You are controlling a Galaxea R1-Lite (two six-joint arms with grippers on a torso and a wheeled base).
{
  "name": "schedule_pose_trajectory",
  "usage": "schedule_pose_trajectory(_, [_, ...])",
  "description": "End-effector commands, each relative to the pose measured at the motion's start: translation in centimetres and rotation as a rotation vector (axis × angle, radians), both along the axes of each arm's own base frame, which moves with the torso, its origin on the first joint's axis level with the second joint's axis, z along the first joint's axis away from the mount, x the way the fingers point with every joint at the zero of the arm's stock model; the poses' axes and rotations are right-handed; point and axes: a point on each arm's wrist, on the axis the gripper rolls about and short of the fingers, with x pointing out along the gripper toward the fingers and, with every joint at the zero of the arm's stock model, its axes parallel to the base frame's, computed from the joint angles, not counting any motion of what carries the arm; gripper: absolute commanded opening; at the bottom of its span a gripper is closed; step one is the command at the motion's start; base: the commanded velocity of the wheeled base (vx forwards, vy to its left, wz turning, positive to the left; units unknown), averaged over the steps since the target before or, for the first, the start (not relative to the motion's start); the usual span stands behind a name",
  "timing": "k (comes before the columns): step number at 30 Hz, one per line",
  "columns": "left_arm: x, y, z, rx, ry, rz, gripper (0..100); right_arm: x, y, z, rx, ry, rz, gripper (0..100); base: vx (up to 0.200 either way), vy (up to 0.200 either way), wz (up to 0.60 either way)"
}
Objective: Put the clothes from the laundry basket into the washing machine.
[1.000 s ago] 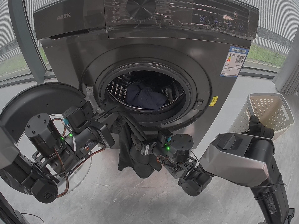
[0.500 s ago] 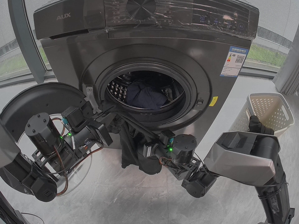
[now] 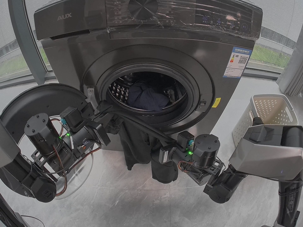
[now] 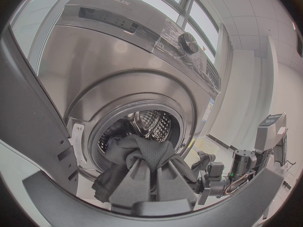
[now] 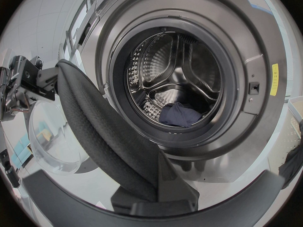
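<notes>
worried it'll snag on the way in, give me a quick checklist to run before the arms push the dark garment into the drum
1. Door swung open: ok.
2. Left gripper shut on the dark garment: ok.
3. Right gripper shut on the garment's other end: ok.
4. Garment raised to the drum opening: not ok, its folds hang below the opening, outside in front.
5. Room in the drum: ok, one blue garment lies at the bottom.
6. Laundry basket emptied: not ok, a dark cloth hangs at its rim.
</notes>
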Motion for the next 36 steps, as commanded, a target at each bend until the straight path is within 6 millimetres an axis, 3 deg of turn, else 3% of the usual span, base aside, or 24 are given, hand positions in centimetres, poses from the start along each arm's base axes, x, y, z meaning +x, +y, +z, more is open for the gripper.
schedule_pose_trajectory(1, [0.1, 0.2, 0.0, -0.002, -0.002, 0.010, 0, -0.6, -1.2, 1.8, 0.013, -0.018, -0.009, 0, 0.000, 0.000, 0.00])
schedule_pose_trajectory(8, [0.1, 0.3, -0.1, 0.000, 0.002, 0.010, 0, -0.1, -2.4, 3.4, 0.032, -0.056, -0.037, 0, 0.000, 0.000, 0.00])
schedule_pose_trajectory(16, [-0.1, 0.3, 0.2, -0.002, -0.006, 0.008, 0, -0.8, -2.6, 5.8, 0.079, -0.101, -0.023, 0, 0.000, 0.000, 0.00])
schedule_pose_trajectory(24, [-0.4, -0.1, 0.4, -0.005, -0.015, -0.004, 0, -0.9, -1.7, 2.6, 0.029, -0.037, 0.017, 0, 0.000, 0.000, 0.00])
schedule_pose_trajectory(28, [-1.0, -0.2, 1.2, -0.017, -0.040, -0.017, 0, 0.5, -0.6, 0.6, 0.019, -0.022, 0.014, 0, 0.000, 0.000, 0.00])
schedule_pose_trajectory(36, [-1.0, -0.2, 0.8, -0.010, -0.027, -0.022, 0, 1.1, 0.8, 0.8, 0.047, -0.051, 0.025, 0, 0.000, 0.000, 0.00])
